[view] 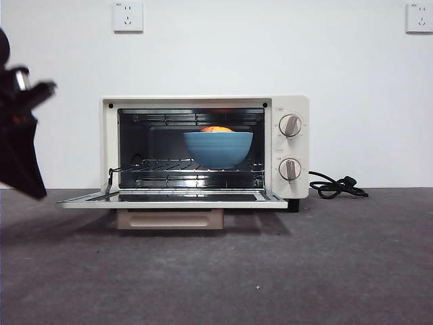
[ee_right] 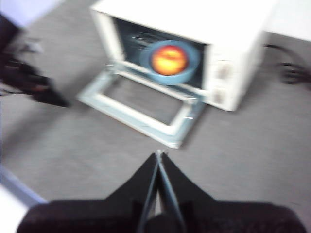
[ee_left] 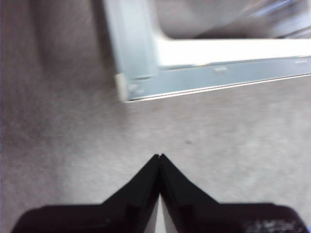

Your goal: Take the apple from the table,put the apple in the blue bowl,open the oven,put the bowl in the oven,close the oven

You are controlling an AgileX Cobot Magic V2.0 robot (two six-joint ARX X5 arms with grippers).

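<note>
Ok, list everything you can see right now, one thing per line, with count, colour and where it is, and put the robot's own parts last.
oven: one, cream-white, at the back of the table, door folded down flat
blue bowl: one, muted blue, on the wire rack inside the oven
apple: one, red and yellow-orange, inside the blue bowl
knobs: two, cream, one above the other on the oven's right panel
cord: one, black, coiled on the table right of the oven
wall sockets: two, white, high on the wall
table: one, dark grey
left hand: one, black, shut, near the open door's left corner
right hand: one, black, shut, raised in front of the oven
</note>
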